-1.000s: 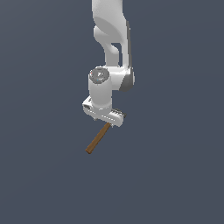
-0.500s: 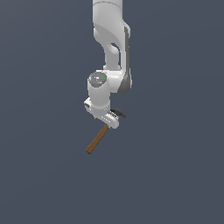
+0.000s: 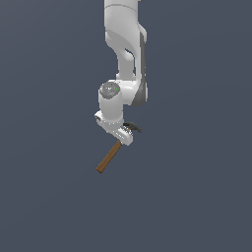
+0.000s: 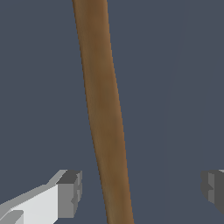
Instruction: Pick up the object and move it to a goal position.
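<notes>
The white arm [image 3: 125, 59] hangs over a hammer [image 3: 109, 156] lying on a plain dark grey floor [image 3: 197, 197]. The gripper [image 4: 140, 190] is spread wide, its two fingers [image 4: 70, 192] on either side of the brown handle [image 4: 103, 109] and clear of it, gripping nothing. In the exterior view the handle slants out below the gripper toward that view's left, while the dark metal head [image 3: 132, 127] shows just beside the gripper, toward that view's right.
</notes>
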